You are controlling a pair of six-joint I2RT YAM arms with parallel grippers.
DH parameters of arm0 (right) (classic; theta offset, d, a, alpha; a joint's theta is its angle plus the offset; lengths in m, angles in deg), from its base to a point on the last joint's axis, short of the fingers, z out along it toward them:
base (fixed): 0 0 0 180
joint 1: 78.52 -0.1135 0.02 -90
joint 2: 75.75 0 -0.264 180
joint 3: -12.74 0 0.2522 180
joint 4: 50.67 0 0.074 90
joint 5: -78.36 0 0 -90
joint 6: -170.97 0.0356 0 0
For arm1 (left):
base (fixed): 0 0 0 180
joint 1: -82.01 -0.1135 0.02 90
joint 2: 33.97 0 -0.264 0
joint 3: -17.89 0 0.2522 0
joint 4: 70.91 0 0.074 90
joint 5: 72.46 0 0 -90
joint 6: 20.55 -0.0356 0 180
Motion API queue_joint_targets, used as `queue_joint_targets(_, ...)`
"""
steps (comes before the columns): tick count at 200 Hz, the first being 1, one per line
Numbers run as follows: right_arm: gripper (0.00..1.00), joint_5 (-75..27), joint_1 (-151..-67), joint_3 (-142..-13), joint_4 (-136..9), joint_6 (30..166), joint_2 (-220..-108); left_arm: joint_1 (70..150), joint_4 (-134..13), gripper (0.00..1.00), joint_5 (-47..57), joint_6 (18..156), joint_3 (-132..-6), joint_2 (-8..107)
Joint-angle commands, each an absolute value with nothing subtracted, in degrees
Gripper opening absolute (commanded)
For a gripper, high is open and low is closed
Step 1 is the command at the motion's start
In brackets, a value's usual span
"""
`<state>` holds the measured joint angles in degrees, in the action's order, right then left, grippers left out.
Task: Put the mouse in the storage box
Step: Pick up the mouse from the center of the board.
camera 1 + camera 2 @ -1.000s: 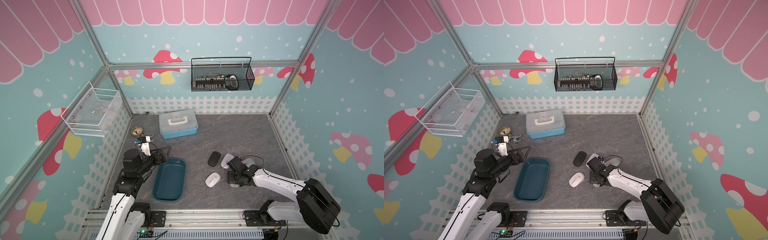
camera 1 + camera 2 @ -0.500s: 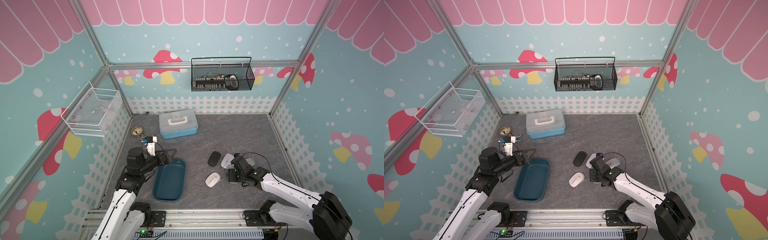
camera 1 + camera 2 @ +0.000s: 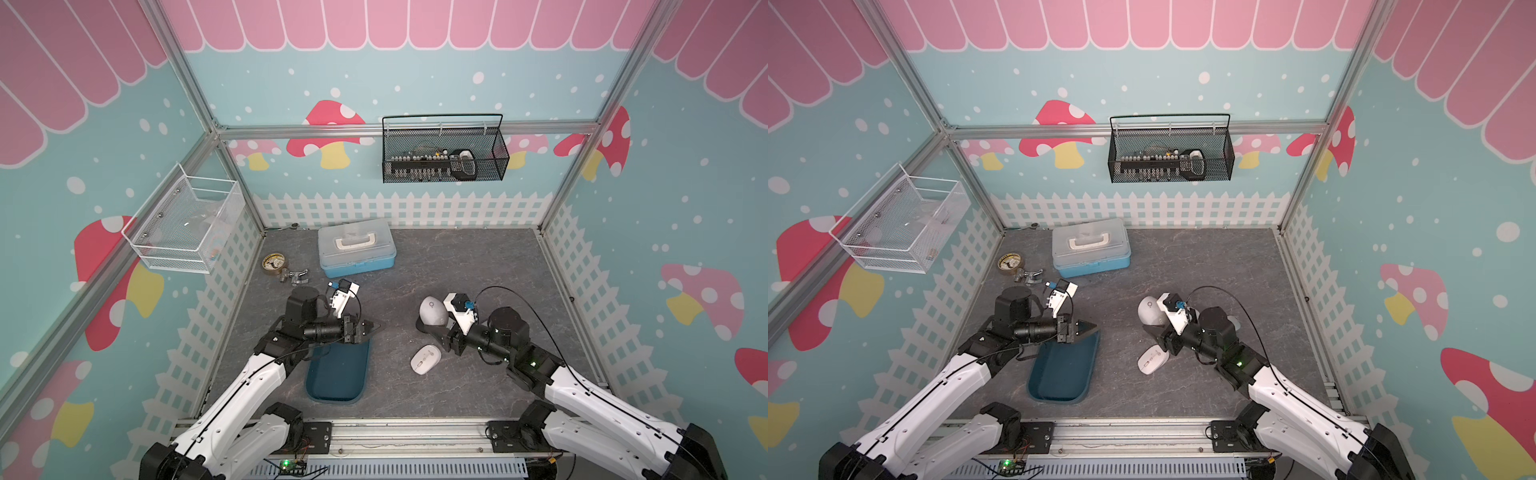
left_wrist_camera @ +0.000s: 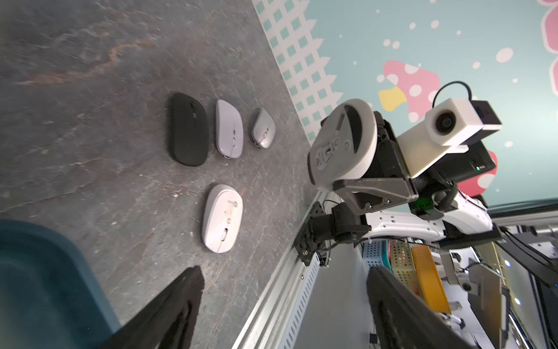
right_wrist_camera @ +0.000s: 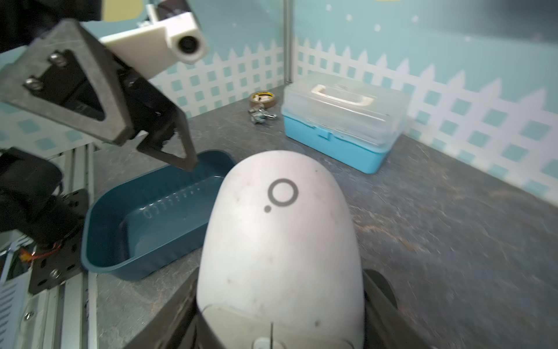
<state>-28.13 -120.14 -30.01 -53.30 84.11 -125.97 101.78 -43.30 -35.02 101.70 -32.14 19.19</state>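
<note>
Risen since a second ago, the right gripper (image 3: 434, 322) holds the mouse (image 3: 433, 311) clamped between its fingers, clear of the table (image 3: 478, 266) and well apart from the box (image 3: 337, 374). The left gripper (image 3: 372, 328), now over the box's far end, has its fingers apart. The carry across likely comes next.

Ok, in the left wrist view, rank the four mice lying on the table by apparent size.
Largest: black mouse and white mouse, about alike; the white lies nearer the camera.
Then pale lilac mouse.
Smallest: small grey mouse.
</note>
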Motion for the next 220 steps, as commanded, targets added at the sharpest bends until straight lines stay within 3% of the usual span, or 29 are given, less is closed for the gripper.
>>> queue_joint_targets(1, 0.44, -36.8, -121.7, -30.6, -47.2, 69.5, -126.9, 102.9, -44.9, 0.88, -37.8, 102.9, -31.3, 16.4)
queue_joint_targets(51, 0.44, -40.8, -124.4, -32.1, -46.8, 61.9, -130.7, 105.2, -48.6, 0.91, -38.1, 106.4, -27.4, 10.8)
queue_joint_targets(105, 0.44, -39.3, -127.3, -34.5, -46.2, 59.6, -136.4, 112.6, -51.8, 0.89, -32.1, 107.9, -31.0, 16.6)
queue_joint_targets(159, 0.44, -38.0, -128.7, -36.6, -47.6, 58.3, -139.3, 117.6, -54.5, 0.78, -25.7, 110.9, -32.2, 21.6)
queue_joint_targets(220, 0.44, -36.6, -129.5, -37.7, -48.8, 59.0, -142.0, 121.2, -56.0, 0.54, -21.8, 112.3, -34.6, 26.0)
